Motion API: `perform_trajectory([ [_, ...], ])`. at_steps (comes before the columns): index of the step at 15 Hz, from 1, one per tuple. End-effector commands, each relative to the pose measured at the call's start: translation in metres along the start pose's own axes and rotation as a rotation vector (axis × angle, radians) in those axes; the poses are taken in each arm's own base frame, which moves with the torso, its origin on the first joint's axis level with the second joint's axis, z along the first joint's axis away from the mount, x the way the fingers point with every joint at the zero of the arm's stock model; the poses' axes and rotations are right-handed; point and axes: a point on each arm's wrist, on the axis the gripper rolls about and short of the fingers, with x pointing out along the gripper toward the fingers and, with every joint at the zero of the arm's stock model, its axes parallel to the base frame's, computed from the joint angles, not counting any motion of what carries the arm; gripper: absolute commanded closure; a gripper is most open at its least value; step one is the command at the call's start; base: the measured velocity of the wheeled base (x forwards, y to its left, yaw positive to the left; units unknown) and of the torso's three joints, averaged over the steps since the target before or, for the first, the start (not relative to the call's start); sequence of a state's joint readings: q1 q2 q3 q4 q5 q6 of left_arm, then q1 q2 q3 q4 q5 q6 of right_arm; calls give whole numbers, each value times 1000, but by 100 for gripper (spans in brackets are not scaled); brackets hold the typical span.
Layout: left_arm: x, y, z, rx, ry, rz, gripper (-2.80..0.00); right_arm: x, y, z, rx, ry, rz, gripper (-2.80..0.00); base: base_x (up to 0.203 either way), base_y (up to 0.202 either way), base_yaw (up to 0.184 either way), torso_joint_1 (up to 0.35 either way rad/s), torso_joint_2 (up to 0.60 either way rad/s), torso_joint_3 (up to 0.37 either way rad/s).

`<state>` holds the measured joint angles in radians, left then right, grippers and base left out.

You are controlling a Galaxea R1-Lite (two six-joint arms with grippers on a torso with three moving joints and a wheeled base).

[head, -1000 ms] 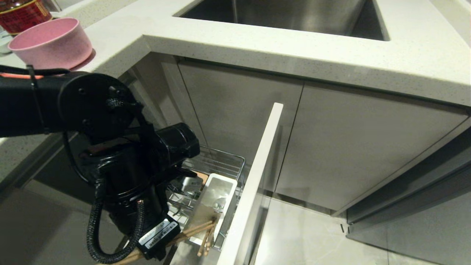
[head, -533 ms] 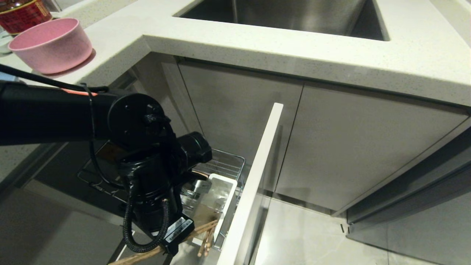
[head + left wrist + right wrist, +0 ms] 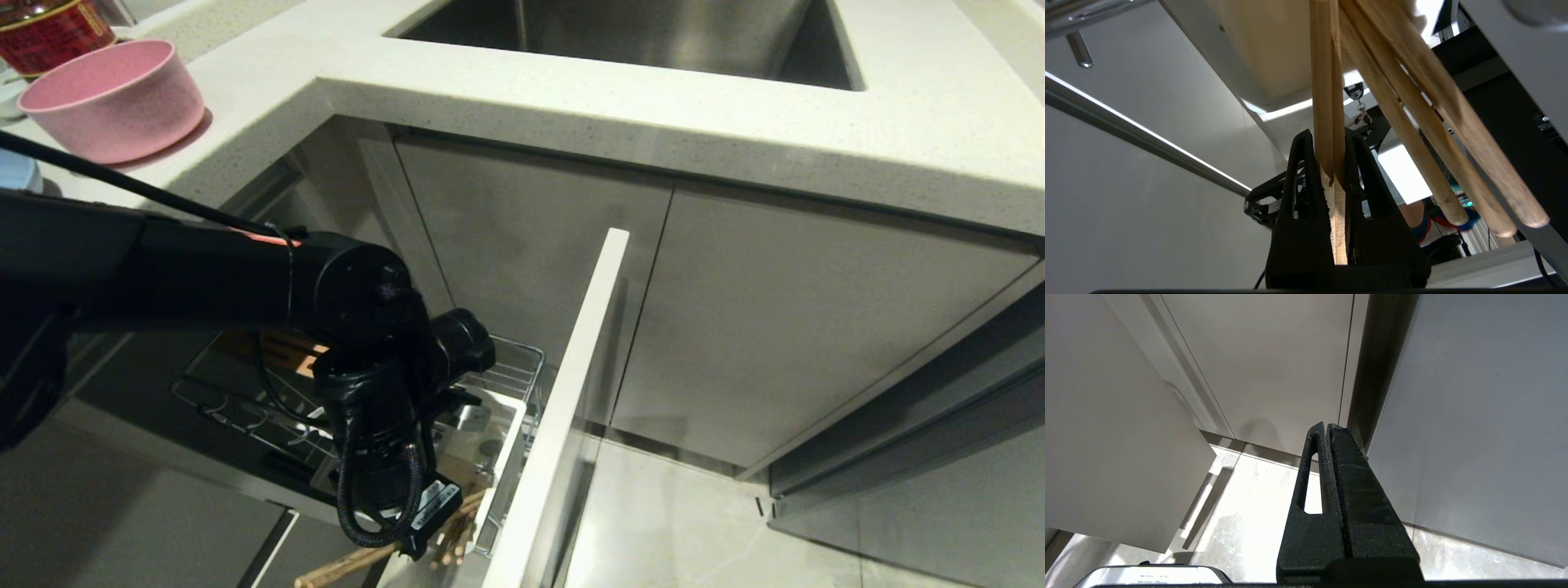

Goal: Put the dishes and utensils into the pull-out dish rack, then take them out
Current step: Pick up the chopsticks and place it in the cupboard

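1. Two claws: left claw (image 3: 1331, 163) clamped on a pair of wooden chopsticks (image 3: 1327, 102), gripped near the middle between the black fingers (image 3: 1300, 192)
2. Left arm reaches down over the pull-out dish rack (image 3: 506, 367), wrist over the white utensil cup (image 3: 498, 445); in head view the claw itself is hidden under the wrist
3. More chopsticks (image 3: 1425, 134) lie loose beside the held pair in the left wrist view; wooden stick ends (image 3: 351, 563) poke out below the wrist, near the rack's front corner
4. Rack is pulled out, white front panel (image 3: 571, 392) standing edge-on to the right of the cup, chrome wire pegs (image 3: 245, 408) to the left
5. Pink bowl (image 3: 114, 98) upright on the counter (image 3: 571, 90) at far left, well apart from the rack; light-blue plate edge (image 3: 16, 173) just in front of it
6. Right claw (image 3: 1329, 465) pressed together, holding nothing, hanging by the cabinet doors above the floor
7. Steel sink (image 3: 653, 33) set in the counter behind
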<state>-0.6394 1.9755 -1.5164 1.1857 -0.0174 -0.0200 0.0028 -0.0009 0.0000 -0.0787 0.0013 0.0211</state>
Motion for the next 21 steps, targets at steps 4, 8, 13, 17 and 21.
perform_trajectory([
  [4, 5, 0, 2, -1, 24, 1, 0, 1, 0, -7, 0, 24, 0, 0, 0, 0, 0, 0, 0, 0],
  [8, 3, 0, 1, -2, 24, 3, -280, 1, 0, -7, 0, 25, 0, 0, 0, 0, 0, 0, 0, 0],
  [13, -3, 0, -4, -1, 19, 4, -280, 1, 0, -7, 0, 24, 0, 0, 0, 0, 0, 0, 0, 0],
  [17, -22, 0, -18, -7, -47, 9, -280, 1, 0, -7, 0, 24, 0, 0, 0, 0, 0, 0, 0, 0],
  [21, -55, 0, -40, -67, -185, 28, -280, 1, 0, -7, 0, 24, 0, 0, 0, 0, 0, 0, 0, 0],
])
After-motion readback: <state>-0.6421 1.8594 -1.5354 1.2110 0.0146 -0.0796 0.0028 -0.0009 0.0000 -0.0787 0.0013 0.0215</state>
